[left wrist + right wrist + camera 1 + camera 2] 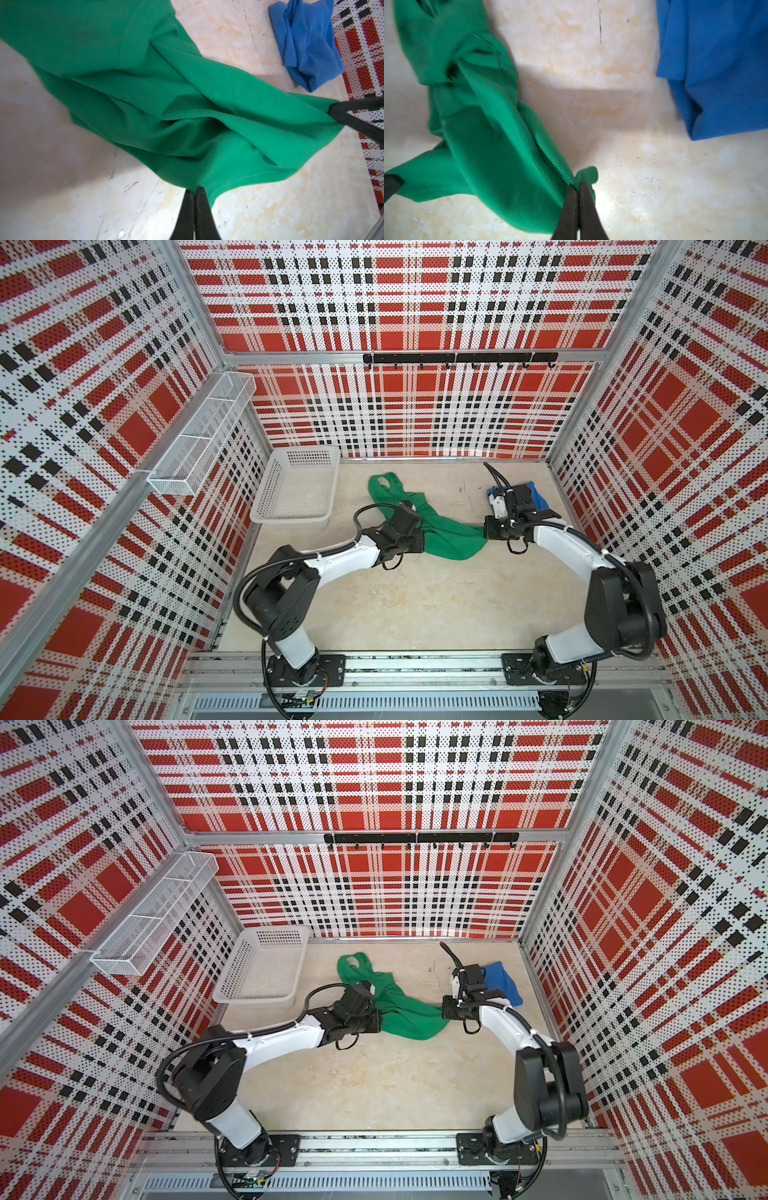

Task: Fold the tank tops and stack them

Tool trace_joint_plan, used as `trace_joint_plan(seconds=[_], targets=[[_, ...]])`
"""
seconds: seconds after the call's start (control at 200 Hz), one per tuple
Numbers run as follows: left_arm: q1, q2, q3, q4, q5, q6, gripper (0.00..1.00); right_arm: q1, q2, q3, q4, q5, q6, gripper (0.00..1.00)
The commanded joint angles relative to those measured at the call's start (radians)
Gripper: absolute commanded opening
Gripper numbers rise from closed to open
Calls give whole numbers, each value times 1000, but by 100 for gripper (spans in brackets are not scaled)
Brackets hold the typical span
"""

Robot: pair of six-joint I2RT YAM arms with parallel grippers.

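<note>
As it lies, green tank top [449,536] runs diagonally, straps toward basket [286,519].

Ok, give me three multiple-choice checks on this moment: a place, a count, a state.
1. The royal blue fabric tank top lies: A) on the table, far right side; B) hung on the back wall; C) held aloft.
2. Grippers pinching the kelly green fabric tank top: A) none; B) one; C) two.
3. The white perforated plastic basket is: A) empty; B) holding folded tops; C) overturned.
1A: it rests near the table's right edge. 2C: left gripper and right gripper are both shut on it. 3A: only bare mesh shows inside.
</note>
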Motion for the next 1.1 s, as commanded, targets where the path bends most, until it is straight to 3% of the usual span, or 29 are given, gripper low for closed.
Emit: trace_joint_plan(seconds=[0.0,0.301,0.446,0.616,0.661,0.762,0.817,0.957,1.092], targets=[[3,-96,-8,-230,-54,86,0,7,-101,47,-84,1,13,0],[31,-220,13,-484,-63,211,0,7,-149,71,-190,-13,63,0],[47,-138,55,-482,-64,298,0,7,-83,61,-160,-31,71,0],[14,12,171,-419,-58,346,0,-22,-24,61,-94,27,85,0],[5,49,205,-405,-58,354,14,-42,-15,56,-74,39,90,0],[-25,92,261,-366,-61,366,60,-106,-10,13,-3,41,106,0],[-37,96,269,-349,-58,359,73,-150,-4,-15,37,25,119,0],[-60,53,197,-314,-35,297,76,-214,30,-73,138,25,144,0],[-104,-33,37,-282,8,175,67,-217,48,-97,173,9,155,0]])
